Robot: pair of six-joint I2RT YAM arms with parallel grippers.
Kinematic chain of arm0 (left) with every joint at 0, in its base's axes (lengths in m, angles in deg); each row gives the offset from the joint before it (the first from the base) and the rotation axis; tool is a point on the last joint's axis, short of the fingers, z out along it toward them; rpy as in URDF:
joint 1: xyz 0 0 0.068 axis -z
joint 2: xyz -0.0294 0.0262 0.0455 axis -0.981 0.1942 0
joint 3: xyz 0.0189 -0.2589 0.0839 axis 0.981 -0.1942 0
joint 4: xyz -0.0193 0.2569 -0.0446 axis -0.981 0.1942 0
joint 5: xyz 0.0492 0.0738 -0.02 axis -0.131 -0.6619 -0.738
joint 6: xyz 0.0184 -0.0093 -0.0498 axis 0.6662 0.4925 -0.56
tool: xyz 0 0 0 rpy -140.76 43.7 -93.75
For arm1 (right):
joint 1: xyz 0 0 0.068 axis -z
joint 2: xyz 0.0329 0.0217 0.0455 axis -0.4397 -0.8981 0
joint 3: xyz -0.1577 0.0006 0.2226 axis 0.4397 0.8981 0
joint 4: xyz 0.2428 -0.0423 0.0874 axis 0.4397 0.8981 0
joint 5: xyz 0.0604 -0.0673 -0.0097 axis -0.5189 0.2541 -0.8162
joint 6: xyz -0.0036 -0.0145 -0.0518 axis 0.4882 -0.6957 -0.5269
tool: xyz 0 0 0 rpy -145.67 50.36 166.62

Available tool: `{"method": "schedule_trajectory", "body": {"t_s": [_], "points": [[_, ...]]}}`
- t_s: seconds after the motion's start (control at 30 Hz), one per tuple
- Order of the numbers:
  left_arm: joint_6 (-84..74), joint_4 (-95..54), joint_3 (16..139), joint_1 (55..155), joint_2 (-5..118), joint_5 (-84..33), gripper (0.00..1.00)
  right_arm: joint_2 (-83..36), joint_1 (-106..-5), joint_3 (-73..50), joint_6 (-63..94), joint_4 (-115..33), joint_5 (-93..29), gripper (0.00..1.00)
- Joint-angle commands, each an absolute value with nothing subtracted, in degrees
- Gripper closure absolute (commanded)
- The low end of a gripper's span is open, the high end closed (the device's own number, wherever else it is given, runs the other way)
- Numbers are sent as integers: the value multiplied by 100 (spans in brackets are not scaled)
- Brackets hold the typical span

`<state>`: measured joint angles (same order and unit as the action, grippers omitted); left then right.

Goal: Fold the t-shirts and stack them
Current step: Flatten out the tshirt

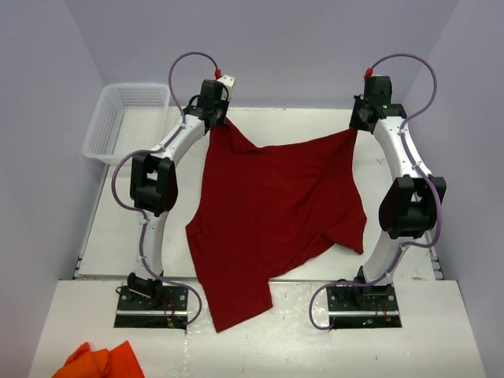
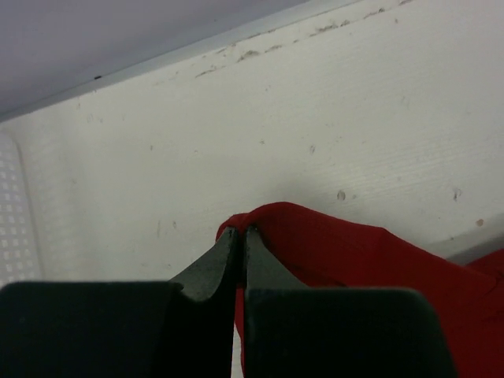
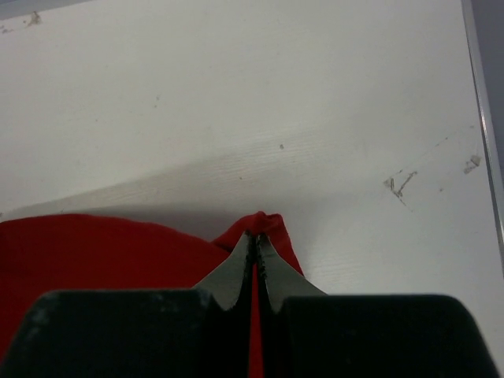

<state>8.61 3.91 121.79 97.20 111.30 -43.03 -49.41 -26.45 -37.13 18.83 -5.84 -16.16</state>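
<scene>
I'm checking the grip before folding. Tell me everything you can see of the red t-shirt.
The red t-shirt is dark red, soft-looking cloth, unfolded and creased. The left tool and right tool are each shut on a far corner, with that edge spanning between them. The rest trails across the white table toward the arm bases, its near tip lying between them.

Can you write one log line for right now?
left gripper: shut on red t-shirt | right gripper: shut on red t-shirt | red t-shirt: unfolded, spread between both

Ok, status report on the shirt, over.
Left gripper shut on shirt corner, right gripper on another. Shirt stretched between them, rest draped unevenly. Nothing in the way.
</scene>
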Motion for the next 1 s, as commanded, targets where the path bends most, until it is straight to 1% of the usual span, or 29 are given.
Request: {"method": "schedule_trajectory", "body": {"t_s": [0.0,0.07,0.13,0.2,0.23,0.3,0.33,0.4,0.43,0.5,0.53,0.57,0.63,0.7,0.8,0.97], "points": [[921,-73,12179,9726,10347,-4129,100,-4415,-2644,-3639,1729,-1024,-1490,100],[938,-11,12135,9804,9715,-4138,100,-4053,-2661,-3506,1747,-1087,-1516,100],[973,190,12204,9884,8988,-4199,100,-3377,-2714,-3575,1694,-930,-1403,100],[991,619,12615,9989,8554,-4130,100,-2824,-2776,-3664,1677,-859,-1358,100],[982,752,12766,10024,8135,-4094,100,-2264,-2776,-3812,1668,-762,-1393,100],[982,1024,13073,10174,7685,-4076,100,-1804,-2785,-4076,1650,-578,-1437,100],[982,1087,13127,10226,7230,-4050,100,-1427,-2793,-4425,1624,-325,-1455,100],[965,1175,13041,10367,6727,-3954,100,-1109,-2793,-4761,1554,-77,-1490,100],[956,1184,12961,10394,6193,-3875,100,-951,-2802,-4998,1510,89,-1577,100],[903,1088,12603,10411,5628,-3568,100,-406,-2837,-5088,1448,135,-1622,100],[860,1061,12522,10411,5130,-3514,100,-221,-2846,-5123,1448,135,-1735,100],[798,1035,12478,10403,4925,-3479,100,33,-2863,-5184,1448,161,-1771,100],[754,1035,12599,10403,4590,-3417,100,167,-2872,-5481,1465,318,-1780,100],[762,1209,13028,10403,4606,-3504,100,132,-2890,-5746,1474,451,-1640,100],[850,1456,13574,10403,5035,-3732,100,-104,-2890,-6107,1404,671,-1298,100],[1166,1281,13497,10403,5993,-4129,100,-640,-2899,-5993,1290,636,-770,100]]}}
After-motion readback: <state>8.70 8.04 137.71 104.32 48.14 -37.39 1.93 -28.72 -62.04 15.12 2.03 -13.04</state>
